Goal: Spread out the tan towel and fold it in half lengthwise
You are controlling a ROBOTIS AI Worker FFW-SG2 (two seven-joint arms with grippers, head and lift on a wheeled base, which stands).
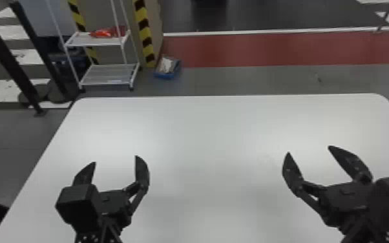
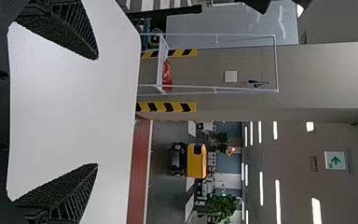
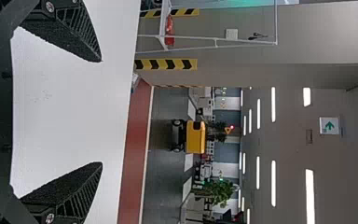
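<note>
Operator: Report the step. Take the desk (image 1: 210, 135) as a clock face in the head view, 12 o'clock at its far edge.

Technician: Step in hand, as I judge it: preparation for the first grasp. Spreading is not yet begun. I cannot tell where the tan towel is.

Operator: State of the jaws?

Technician: The left gripper (image 1: 115, 159) is at 8 o'clock, the right gripper (image 1: 309, 149) at 4 o'clock. On each, the jaws stand wide apart and have hold of nothing.

Operator: Next move?

Technician: Locate the towel first. Then lower both grippers together, one to each of two corners on the same edge. Pinch a single layer, draw the edge taut, and lay the cloth flat before the lengthwise fold. Caution: the tips may scrape the desk if the approach is too low, or miss thin cloth if too high.

Operator: Surroundings?

Technician: Past the desk, towards 11 o'clock, stands a white rack (image 1: 110, 77) with a red item (image 1: 106, 32) on its upper shelf. A blue bin (image 1: 167, 76) sits on the floor between 11 and 12 o'clock. Dark posts (image 1: 5, 51) stand at 10 o'clock. All are apart from the grippers; none should obstruct the work.
</note>
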